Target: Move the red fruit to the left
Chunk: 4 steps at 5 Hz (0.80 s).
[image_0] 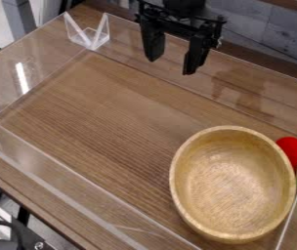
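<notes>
1 red fruit [292, 150] – half-hidden behind wooden bowl [234, 182].

Soft, low-resolution view; glare on clear walls [34, 73]

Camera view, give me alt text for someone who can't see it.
A black gripper, open and pointing down, hangs over the far side of a wooden table with clear walls. Near the right edge sits an empty wooden bowl, with a red fruit tucked just behind it.

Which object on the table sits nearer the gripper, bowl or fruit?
The wooden bowl: it lies closer to the open gripper than the red fruit, which sits behind its right rim.
</notes>
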### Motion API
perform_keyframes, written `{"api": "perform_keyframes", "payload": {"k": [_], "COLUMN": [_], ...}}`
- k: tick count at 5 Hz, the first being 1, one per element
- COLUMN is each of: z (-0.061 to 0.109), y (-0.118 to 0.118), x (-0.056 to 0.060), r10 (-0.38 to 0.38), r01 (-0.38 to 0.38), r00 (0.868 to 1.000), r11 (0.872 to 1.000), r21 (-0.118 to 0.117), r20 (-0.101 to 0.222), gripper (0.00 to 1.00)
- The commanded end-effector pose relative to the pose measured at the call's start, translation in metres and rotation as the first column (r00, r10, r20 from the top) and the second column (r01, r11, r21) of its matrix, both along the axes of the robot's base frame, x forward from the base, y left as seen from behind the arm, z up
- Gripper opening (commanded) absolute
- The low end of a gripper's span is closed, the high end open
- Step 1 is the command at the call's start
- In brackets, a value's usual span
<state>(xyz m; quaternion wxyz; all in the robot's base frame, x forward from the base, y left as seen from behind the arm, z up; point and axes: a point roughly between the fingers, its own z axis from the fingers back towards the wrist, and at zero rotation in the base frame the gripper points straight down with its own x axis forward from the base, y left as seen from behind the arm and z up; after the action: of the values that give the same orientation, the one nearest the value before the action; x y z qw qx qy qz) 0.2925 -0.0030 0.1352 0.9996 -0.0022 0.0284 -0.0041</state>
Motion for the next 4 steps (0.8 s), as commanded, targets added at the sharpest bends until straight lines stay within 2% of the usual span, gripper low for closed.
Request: {"api": "perform_keyframes", "payload": {"k": [1,2,3,4], "z": [-0.009,-0.016,-0.02,-0.026], "y": [0.005,-0.011,-0.03,-0.05], "x": [0.003,0.008,0.012,0.013], "r10": [0.019,0.124,0.221,0.306], "r01": [-0.02,-0.124,-0.223,-0.307], "r00": [1.0,0.992,0.975,0.952], "r11": [1.0,0.991,0.972,0.946], "r21": [-0.008,-0.043,-0.08,-0.107], "r20": [-0.022,-0.018,-0.024,-0.028], "gripper": [1.0,1.0,1.0,1.0]}}
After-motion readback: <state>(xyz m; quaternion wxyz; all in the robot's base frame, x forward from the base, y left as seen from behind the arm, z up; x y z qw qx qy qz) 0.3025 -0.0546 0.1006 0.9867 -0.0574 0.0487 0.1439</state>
